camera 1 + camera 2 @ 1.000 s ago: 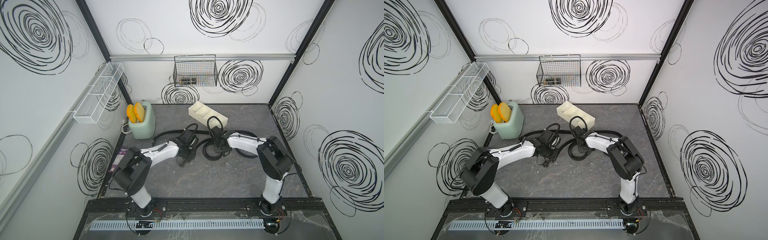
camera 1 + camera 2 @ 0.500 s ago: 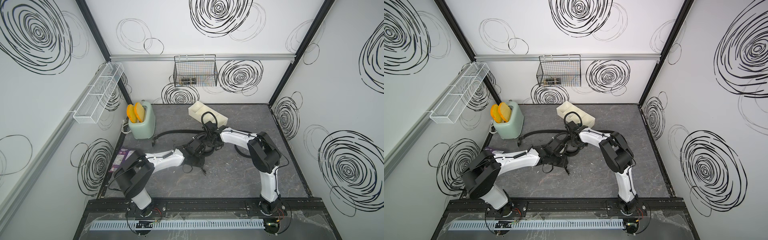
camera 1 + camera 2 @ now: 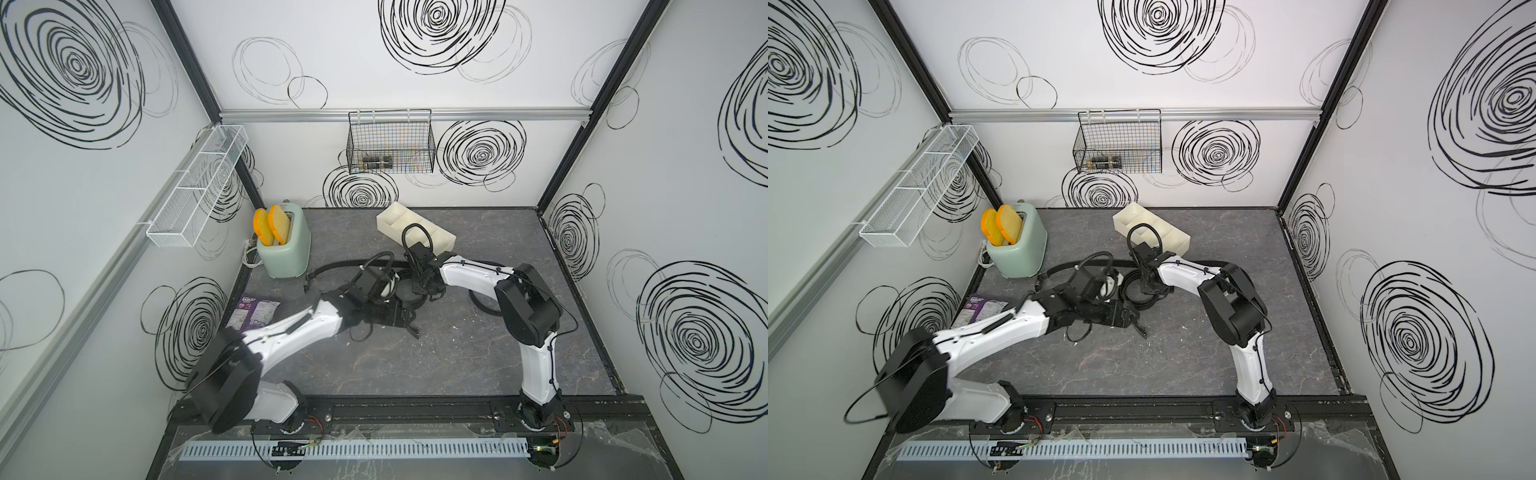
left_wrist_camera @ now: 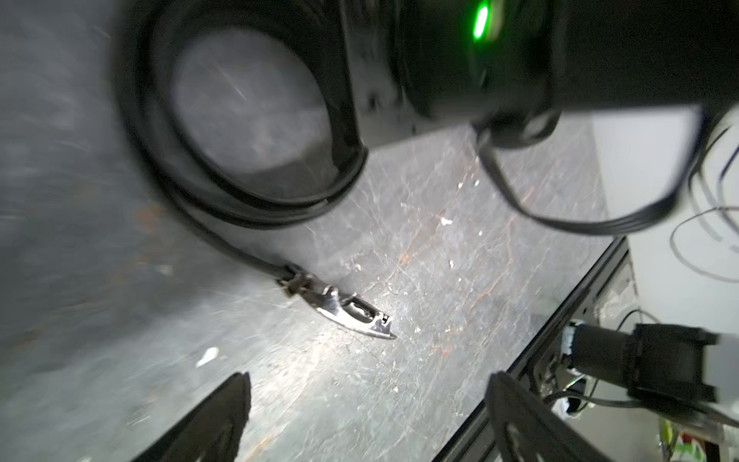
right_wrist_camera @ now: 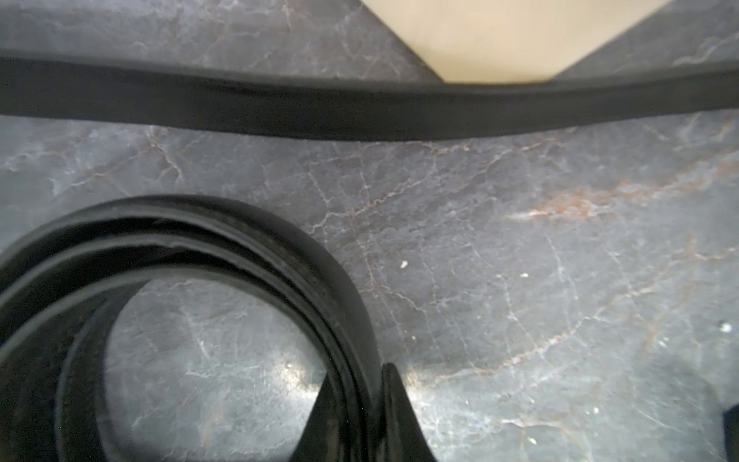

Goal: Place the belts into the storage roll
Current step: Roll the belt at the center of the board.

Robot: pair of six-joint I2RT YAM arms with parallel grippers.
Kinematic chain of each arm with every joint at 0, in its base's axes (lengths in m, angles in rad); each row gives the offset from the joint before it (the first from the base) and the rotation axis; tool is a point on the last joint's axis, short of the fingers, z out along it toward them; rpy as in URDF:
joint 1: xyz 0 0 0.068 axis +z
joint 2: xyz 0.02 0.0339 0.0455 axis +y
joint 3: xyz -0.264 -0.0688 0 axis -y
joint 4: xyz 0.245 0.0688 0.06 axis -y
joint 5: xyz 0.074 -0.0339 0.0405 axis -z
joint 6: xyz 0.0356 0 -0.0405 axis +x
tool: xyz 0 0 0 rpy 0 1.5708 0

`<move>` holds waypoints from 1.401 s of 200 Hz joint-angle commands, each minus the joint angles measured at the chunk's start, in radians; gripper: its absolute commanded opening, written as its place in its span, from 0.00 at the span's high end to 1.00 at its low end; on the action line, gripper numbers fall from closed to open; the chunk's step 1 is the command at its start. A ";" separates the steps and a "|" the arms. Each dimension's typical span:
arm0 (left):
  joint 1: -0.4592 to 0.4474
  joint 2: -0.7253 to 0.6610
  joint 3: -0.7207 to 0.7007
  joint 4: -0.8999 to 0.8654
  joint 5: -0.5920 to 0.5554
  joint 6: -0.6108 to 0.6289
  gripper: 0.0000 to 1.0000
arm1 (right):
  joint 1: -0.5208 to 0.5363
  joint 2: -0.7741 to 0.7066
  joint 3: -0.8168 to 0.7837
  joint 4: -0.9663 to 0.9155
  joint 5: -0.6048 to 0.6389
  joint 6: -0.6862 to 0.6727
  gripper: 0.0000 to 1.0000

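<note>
Covering the floor of the cell is a dark grey table (image 3: 457, 361) with a marbled pattern of pale cracks and rusty veins, flecked with white crumbs. White walls (image 3: 415, 95) scribbled with black swirls close it in on three sides, with black posts in the back corners. A black wire basket (image 3: 390, 145) hangs on the back wall and a white mesh shelf (image 3: 195, 191) on the side wall. Below that shelf a mint-green toaster (image 3: 286, 253) holds two orange bread slices (image 3: 272, 224), and a purple packet (image 3: 253, 311) lies flat nearer the front. The cream tray (image 3: 395, 218) sits at an angle toward the back. A coiled belt (image 5: 240, 248) rests on the table near the middle, outside the tray, its buckle (image 4: 344, 312) trailing flat on the surface. The right gripper (image 5: 358, 384) is clamped on the wall of that coil. The second belt (image 5: 360, 108) stretches along the table between coil and tray, just beside the tray's corner. The left gripper (image 4: 370, 384) hangs over the table, fingers spread wide, holding nothing, the buckle just ahead of it
</note>
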 commanded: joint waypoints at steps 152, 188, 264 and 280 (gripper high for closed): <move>0.161 0.524 0.315 0.109 0.021 0.317 0.09 | -0.030 0.037 0.063 -0.076 -0.025 -0.029 1.00; 0.153 0.591 0.354 0.067 -0.051 0.328 0.21 | -0.028 0.042 0.066 -0.081 -0.024 -0.029 1.00; 0.117 0.650 0.391 0.029 -0.138 0.337 0.39 | -0.020 0.013 0.024 -0.049 -0.038 -0.029 1.00; 0.115 0.659 0.400 0.026 -0.145 0.338 0.40 | -0.019 0.002 0.012 -0.034 -0.050 -0.031 1.00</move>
